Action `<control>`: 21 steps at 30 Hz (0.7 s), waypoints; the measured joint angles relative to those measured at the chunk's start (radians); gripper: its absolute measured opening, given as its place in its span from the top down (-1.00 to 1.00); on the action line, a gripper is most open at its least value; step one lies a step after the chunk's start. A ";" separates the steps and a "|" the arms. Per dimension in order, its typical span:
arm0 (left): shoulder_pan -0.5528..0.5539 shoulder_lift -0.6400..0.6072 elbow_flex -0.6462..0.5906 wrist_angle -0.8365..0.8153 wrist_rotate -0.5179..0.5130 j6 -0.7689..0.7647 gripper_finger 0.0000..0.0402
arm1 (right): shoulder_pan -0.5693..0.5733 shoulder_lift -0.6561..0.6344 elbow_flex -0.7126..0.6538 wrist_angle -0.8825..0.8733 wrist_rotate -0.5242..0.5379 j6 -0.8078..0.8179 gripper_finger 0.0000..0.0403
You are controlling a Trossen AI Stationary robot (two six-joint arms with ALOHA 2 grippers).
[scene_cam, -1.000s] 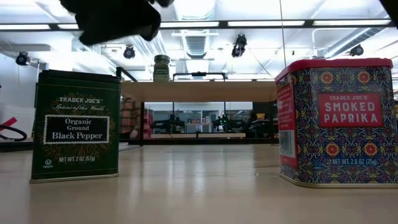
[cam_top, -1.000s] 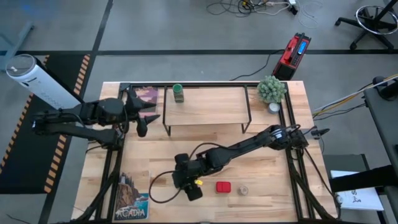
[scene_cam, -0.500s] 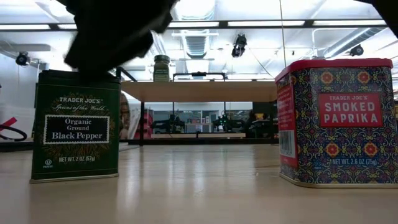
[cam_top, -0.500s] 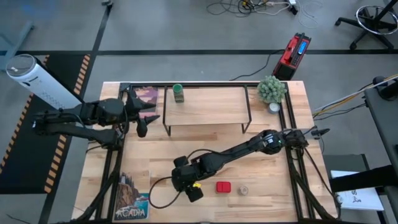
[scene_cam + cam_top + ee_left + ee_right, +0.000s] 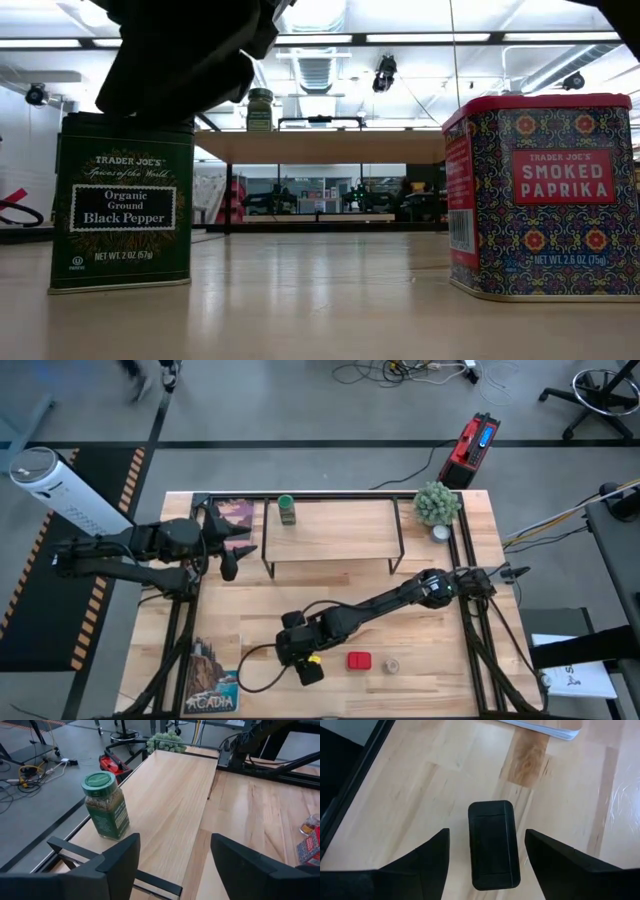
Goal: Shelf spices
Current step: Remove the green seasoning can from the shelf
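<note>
The squat dark spice tin (image 5: 493, 845), labelled black pepper (image 5: 122, 205), stands upright on the table near its front edge. My right gripper (image 5: 490, 870) is open and hangs over it, one finger on each side of its lid with a gap on both sides. In the high view the gripper (image 5: 303, 656) covers most of the tin (image 5: 311, 671). To the right stand the red tin (image 5: 359, 660) (image 5: 540, 195) and the tan jar (image 5: 392, 665). The green-capped jar (image 5: 105, 805) stands on the shelf (image 5: 335, 532). My left gripper (image 5: 175, 870) waits open at the shelf's left end.
A potted plant (image 5: 436, 503) stands by the shelf's right end, with a small white cup beside it. Printed cards lie at the table's near left (image 5: 212, 678) and far left (image 5: 236, 514). Black frame rails run along both table sides. The shelf board is bare right of the green-capped jar.
My right gripper has come down toward the dark tin: in the low view it has dropped from well above the tin to the level of its lid. The tins and jars have stayed where they were.
</note>
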 joint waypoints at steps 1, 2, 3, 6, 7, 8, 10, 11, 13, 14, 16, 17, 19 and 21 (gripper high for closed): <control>0.000 0.000 0.000 0.000 0.000 0.000 -0.18 | 0.000 0.000 0.000 -0.002 0.000 0.004 -0.17; 0.000 0.001 0.000 0.000 0.000 -0.001 -0.18 | 0.000 0.000 0.000 -0.006 0.000 0.010 -0.16; 0.000 0.000 0.000 0.000 0.000 -0.003 -0.19 | 0.000 0.000 0.000 -0.012 0.000 0.013 -0.15; 0.000 0.000 0.000 0.000 0.000 -0.004 -0.18 | -0.002 0.000 -0.001 -0.019 0.000 0.023 -0.10; 0.000 0.000 0.000 0.000 0.000 -0.004 -0.18 | -0.004 0.000 -0.001 -0.019 0.000 0.032 -0.09; 0.000 0.000 0.000 0.000 0.000 -0.004 -0.17 | -0.004 0.000 -0.001 -0.019 0.000 0.042 -0.07; 0.000 0.000 0.000 0.000 0.000 -0.004 -0.16 | -0.007 0.000 -0.001 -0.024 0.000 0.065 -0.04; 0.000 0.000 0.000 0.000 0.000 -0.004 -0.15 | -0.009 0.000 -0.001 -0.028 0.001 0.077 -0.02; 0.000 0.000 0.000 0.000 0.000 -0.004 -0.14 | -0.009 0.000 -0.001 -0.032 -0.001 0.104 0.00; 0.000 0.000 0.000 0.000 0.000 -0.004 -0.14 | -0.009 0.000 -0.001 -0.033 -0.001 0.118 0.01; 0.000 0.000 0.000 0.000 0.000 -0.004 -0.14 | -0.009 0.000 -0.001 -0.037 -0.001 0.148 0.01; 0.000 0.000 0.000 0.000 0.000 -0.004 -0.14 | -0.009 0.000 -0.001 -0.041 -0.005 0.160 0.01; 0.000 0.000 0.000 0.000 0.000 -0.004 -0.16 | -0.009 0.000 -0.001 -0.052 -0.014 0.201 0.00; 0.000 0.000 0.000 0.000 0.000 -0.004 -0.17 | -0.009 0.000 -0.001 -0.064 -0.037 0.237 -0.01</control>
